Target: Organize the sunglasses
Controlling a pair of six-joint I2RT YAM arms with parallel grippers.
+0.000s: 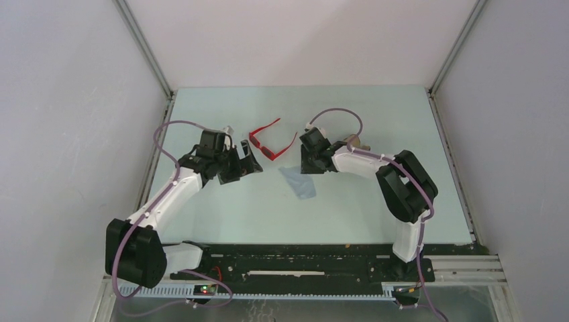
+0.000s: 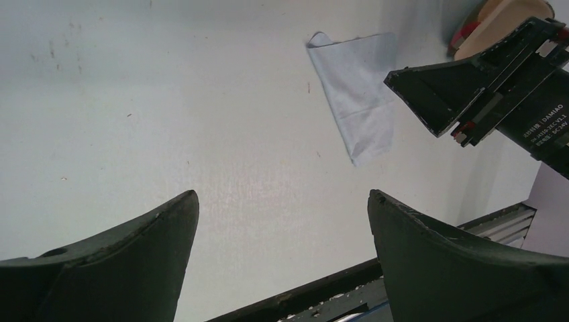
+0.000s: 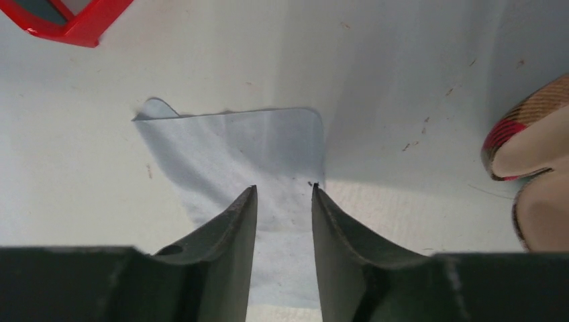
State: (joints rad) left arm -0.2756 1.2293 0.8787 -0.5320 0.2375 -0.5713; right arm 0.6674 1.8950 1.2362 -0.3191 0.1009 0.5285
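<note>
Black fingers of the right hand [image 3: 284, 191] hover barely apart and empty over the pale blue square cloth [image 3: 235, 154]; the left hand [image 2: 282, 198] gapes wide. Between the 2, red plastic-framed sunglasses [image 1: 263, 146] lie unfolded on the pale counter [image 1: 335, 215], probably best pinched by the frame, not the thin arms.

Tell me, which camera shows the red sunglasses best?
The top external view: the whole pair of sunglasses lies there on the table, both side arms unfolded. The right wrist view catches only a corner of the red frame at its top left edge. The left wrist view shows none of it.
</note>
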